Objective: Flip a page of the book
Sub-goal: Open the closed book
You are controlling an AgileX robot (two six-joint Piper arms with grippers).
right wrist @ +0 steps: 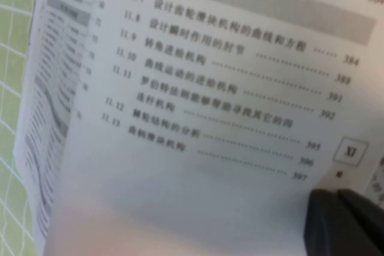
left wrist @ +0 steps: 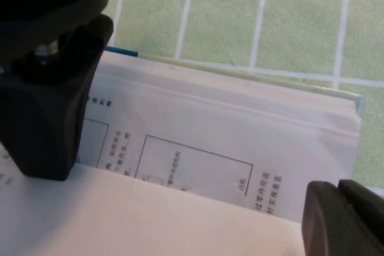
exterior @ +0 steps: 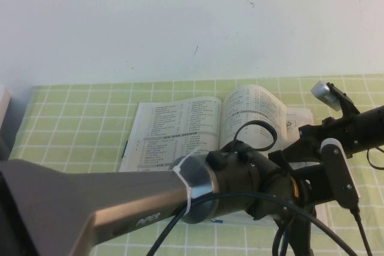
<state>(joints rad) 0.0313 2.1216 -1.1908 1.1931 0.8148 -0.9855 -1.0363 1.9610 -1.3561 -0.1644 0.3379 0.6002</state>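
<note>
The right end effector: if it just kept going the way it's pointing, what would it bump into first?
Most likely the lifted page: the shut right end effector sits at its lower corner, aimed at its printed face. Depth is unclear.

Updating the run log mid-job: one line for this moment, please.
book open on table | page lifted, curved | right tool shut on page edge | left tool open over book
</note>
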